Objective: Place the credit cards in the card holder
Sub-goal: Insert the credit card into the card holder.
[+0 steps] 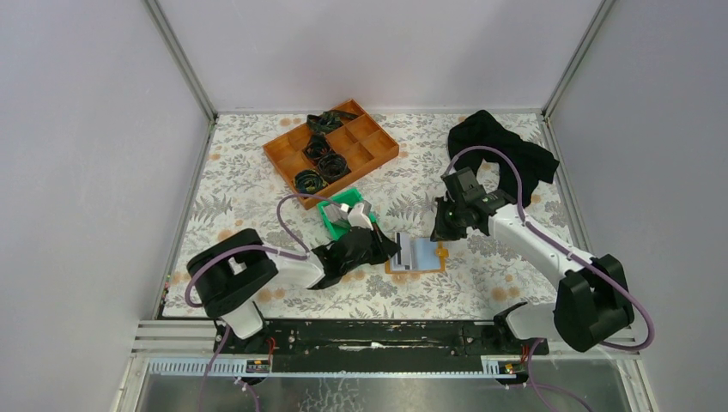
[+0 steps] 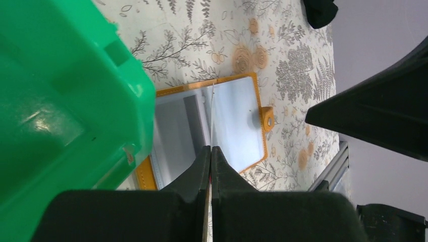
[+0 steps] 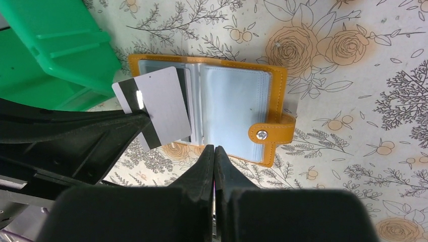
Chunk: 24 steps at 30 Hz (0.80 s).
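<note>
The orange card holder (image 1: 427, 257) lies open on the table, pale inside up, snap tab to the right; it also shows in the left wrist view (image 2: 234, 118) and the right wrist view (image 3: 229, 108). My left gripper (image 1: 388, 245) is shut on a whitish-grey credit card (image 3: 161, 107) with a dark stripe and holds it on edge over the holder's left half; in the left wrist view the card (image 2: 213, 116) shows edge-on. My right gripper (image 1: 445, 230) is shut and empty, its tips (image 3: 214, 149) above the holder's far edge. More cards (image 1: 353, 213) lie in the green bin.
The green bin (image 1: 333, 220) stands just left of the holder, close to my left gripper (image 2: 211, 149). An orange compartment tray (image 1: 378, 148) with black coils sits at the back. A black cloth (image 1: 502, 150) lies at the back right.
</note>
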{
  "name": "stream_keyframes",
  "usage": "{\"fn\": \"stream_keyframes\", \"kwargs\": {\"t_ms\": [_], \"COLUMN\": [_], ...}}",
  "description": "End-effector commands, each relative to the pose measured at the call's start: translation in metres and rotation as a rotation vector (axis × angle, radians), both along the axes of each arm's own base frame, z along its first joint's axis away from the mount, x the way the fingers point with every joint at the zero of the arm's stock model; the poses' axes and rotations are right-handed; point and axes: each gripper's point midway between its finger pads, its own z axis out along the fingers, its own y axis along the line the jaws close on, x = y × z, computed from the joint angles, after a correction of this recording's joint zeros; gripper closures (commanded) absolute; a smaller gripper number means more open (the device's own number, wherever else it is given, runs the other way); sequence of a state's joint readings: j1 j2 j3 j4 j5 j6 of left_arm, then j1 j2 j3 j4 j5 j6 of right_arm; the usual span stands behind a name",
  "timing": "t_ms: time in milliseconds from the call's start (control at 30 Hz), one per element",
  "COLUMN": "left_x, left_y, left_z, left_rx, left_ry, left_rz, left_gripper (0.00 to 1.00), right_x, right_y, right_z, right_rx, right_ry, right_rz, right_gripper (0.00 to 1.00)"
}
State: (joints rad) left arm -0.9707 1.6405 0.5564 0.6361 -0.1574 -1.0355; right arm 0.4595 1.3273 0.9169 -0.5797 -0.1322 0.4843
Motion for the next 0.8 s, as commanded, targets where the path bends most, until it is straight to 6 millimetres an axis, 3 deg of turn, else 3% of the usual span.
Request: {"fn": "stream_keyframes", "kwargs": {"t_ms": [0, 400, 767], "left_x": [0.012, 0.009, -0.001], "left_y": [-0.008, -0.017, -0.005], "left_z": [0.008, 0.012, 0.012], "left_rx": [-0.066, -0.142, -0.156], "left_ry": [-0.017, 0.034, 0.067], "left_rz": [0.062, 0.062, 0.071], "left_gripper": [1.00, 1.00, 1.00], "right_x": [0.003, -0.002, -0.007], "right_y": [0.001, -0.002, -0.009], "right_z": [-0.010, -0.041, -0.058], "right_rx": [0.000, -0.044, -0.084], "right_ry": [0.012, 0.090, 0.123], "right_rz": [-0.009, -0.004, -0.008], "right_gripper": [1.00, 1.00, 1.00]}}
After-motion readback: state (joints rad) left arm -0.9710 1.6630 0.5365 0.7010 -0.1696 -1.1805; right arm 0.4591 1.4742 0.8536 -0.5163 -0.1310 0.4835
